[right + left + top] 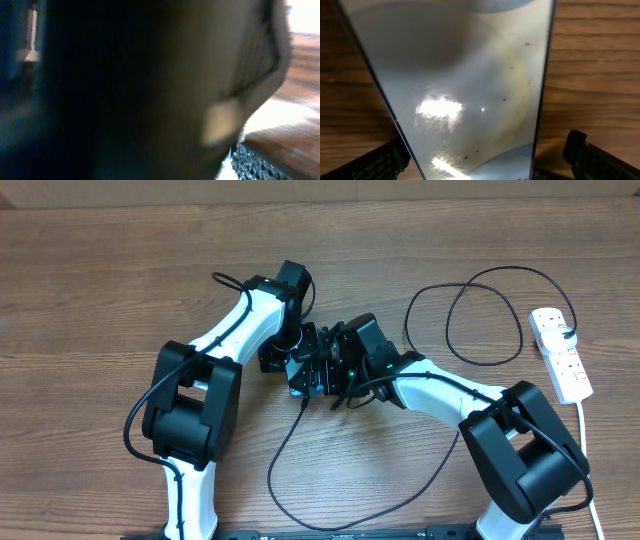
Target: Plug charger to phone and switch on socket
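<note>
Standing by the wooden table (90, 250), I see both arms bent in towards the middle, their wrists crowded together. The phone (470, 75) sits there between them. In the left wrist view it fills the picture, its glass pale with glare, running between the fingers (592, 157) of the left gripper (485, 159). Those fingers are spread, with bare wood showing between one of them and the phone's edge, so the grip is released. The right gripper (335, 372) is just beside it, but its own camera shows only something dark and blurred, and I cannot tell whether it grips anything. The charger (270, 475) loops from its black plug in the socket (562, 365), at the table's right edge, round towards the phone. Whether its tip is in, I cannot tell.
</note>
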